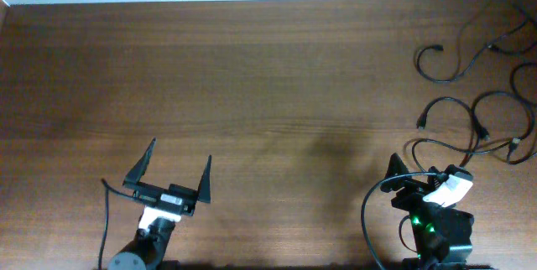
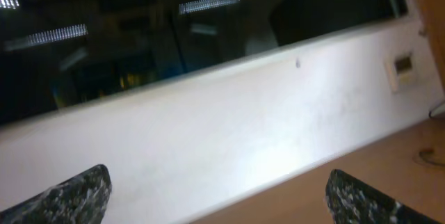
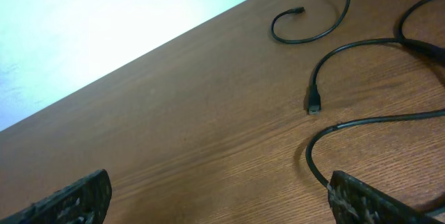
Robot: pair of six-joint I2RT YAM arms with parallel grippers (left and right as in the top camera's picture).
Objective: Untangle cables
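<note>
Several thin black cables lie loose on the wooden table at the far right. One cable (image 1: 443, 62) loops near the back right and also shows in the right wrist view (image 3: 316, 35). Another cable (image 1: 453, 106) curls below it, its plug end (image 3: 314, 103) lying flat. A third cable (image 3: 313, 160) curves on the table well below my right gripper's right finger. My right gripper (image 1: 417, 168) (image 3: 219, 182) is open and empty, low at the near end of the cables. My left gripper (image 1: 180, 153) (image 2: 218, 182) is open and empty, far to the left, pointing at the wall.
The brown wooden table (image 1: 252, 77) ends at a white wall (image 2: 229, 126) along the back. A thicker black arm wire (image 1: 367, 220) loops beside the right arm's base. A dark window (image 2: 174, 29) sits above the wall.
</note>
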